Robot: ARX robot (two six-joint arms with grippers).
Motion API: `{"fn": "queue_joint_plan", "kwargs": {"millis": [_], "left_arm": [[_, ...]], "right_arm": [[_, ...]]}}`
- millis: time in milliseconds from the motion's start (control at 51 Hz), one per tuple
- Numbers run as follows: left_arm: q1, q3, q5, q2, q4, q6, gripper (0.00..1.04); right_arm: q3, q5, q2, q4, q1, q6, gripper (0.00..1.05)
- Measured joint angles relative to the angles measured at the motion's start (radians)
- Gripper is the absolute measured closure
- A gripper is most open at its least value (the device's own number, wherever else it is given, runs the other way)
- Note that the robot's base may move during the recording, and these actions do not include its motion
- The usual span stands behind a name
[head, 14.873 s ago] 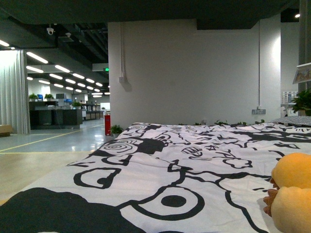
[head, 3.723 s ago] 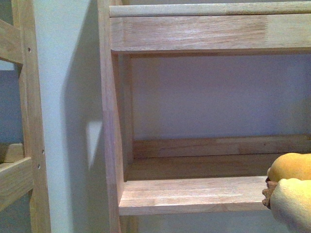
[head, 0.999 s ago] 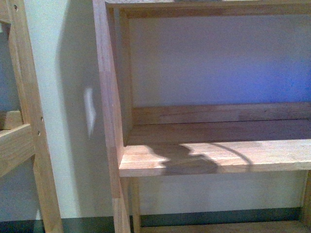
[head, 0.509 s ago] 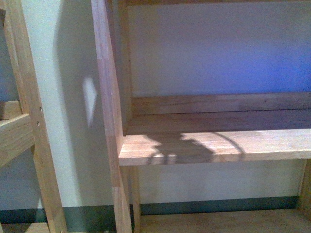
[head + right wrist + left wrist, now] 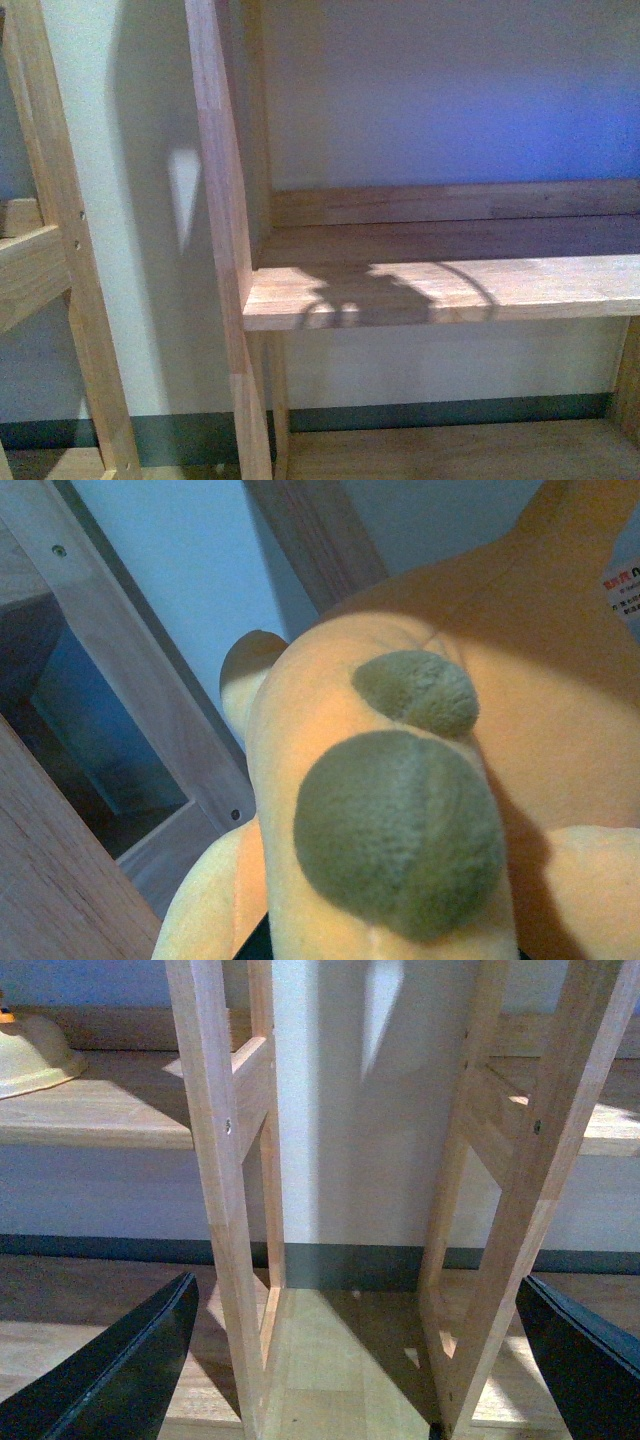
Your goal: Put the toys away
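The plush toy [image 5: 400,780] fills the right wrist view: orange-yellow fur, paler yellow limbs and two round olive-brown patches. My right gripper is shut on it, its fingers hidden under the fur. Behind the toy run wooden shelf posts [image 5: 130,680]. In the front view neither the toy nor an arm shows; only a rounded shadow [image 5: 370,295] lies on the wooden shelf board [image 5: 540,290]. My left gripper [image 5: 360,1380] hangs open and holds nothing, its dark fingers [image 5: 120,1370] wide apart, facing two shelf uprights [image 5: 225,1190] near the floor.
The wooden shelf unit has a left side post [image 5: 215,230], a back rail [image 5: 450,203] and a lower board [image 5: 450,450]. A second frame [image 5: 60,260] stands to the left against the pale wall. A pale yellow rounded object [image 5: 30,1055] rests on a shelf.
The front view has drifted: the shelf board sits a little higher in the frame and the shadow on it has risen with it. The toy, seen at the lower right earlier, has left that view.
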State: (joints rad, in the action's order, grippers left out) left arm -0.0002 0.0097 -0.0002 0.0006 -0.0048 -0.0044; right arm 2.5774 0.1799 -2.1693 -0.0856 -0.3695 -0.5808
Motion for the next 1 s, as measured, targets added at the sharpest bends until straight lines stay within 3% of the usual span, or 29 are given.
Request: {"fn": "queue_joint_plan", "kwargs": {"millis": [137, 255, 431, 803, 999], "left_arm": [[0.000, 0.000, 0.000, 0.000, 0.000, 0.000, 0.06], [0.000, 0.000, 0.000, 0.000, 0.000, 0.000, 0.06], [0.000, 0.000, 0.000, 0.000, 0.000, 0.000, 0.06], [0.000, 0.000, 0.000, 0.000, 0.000, 0.000, 0.06], [0.000, 0.000, 0.000, 0.000, 0.000, 0.000, 0.06]], "right_arm": [[-0.061, -0.002, 0.033, 0.020, -0.011, 0.002, 0.95], [-0.082, -0.007, 0.044, 0.030, -0.013, 0.001, 0.75], [-0.133, -0.039, 0.071, 0.066, -0.013, 0.013, 0.54], [-0.238, -0.204, 0.131, 0.189, -0.015, 0.183, 0.06], [-0.290, -0.368, 0.174, 0.293, -0.015, 0.266, 0.06]]}}
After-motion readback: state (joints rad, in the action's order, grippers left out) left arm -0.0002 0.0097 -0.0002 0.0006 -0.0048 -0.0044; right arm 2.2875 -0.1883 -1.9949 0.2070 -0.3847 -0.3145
